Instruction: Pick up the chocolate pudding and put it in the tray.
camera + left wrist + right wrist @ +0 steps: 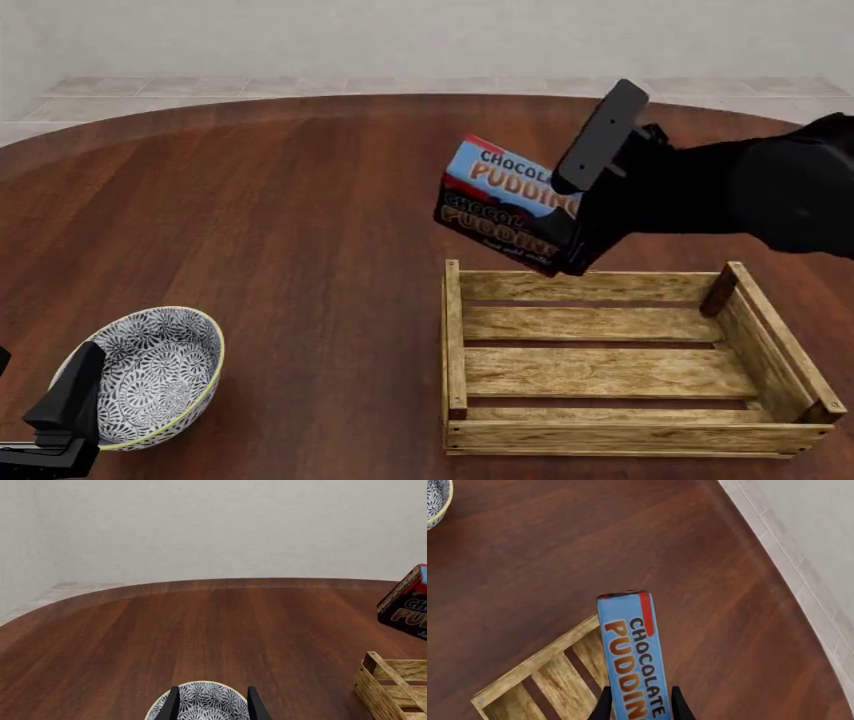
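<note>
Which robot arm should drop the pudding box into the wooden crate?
The right one. Its hand already grips the chocolate pudding, lifted off the table just beyond the tray's far edge. The left hand is across the table beside the bowl, holding nothing.

tray (601,372): rough pale wood slats | table (294,230): smooth reddish wood | chocolate pudding (510,203): printed carton | bowl (154,372): glossy patterned

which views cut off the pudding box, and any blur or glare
Left wrist view: the chocolate pudding is cropped at the frame edge. Right wrist view: its near end is cropped, held in the right gripper. Front view: the right gripper's arm hides part of it. No blur or glare anywhere.
</note>
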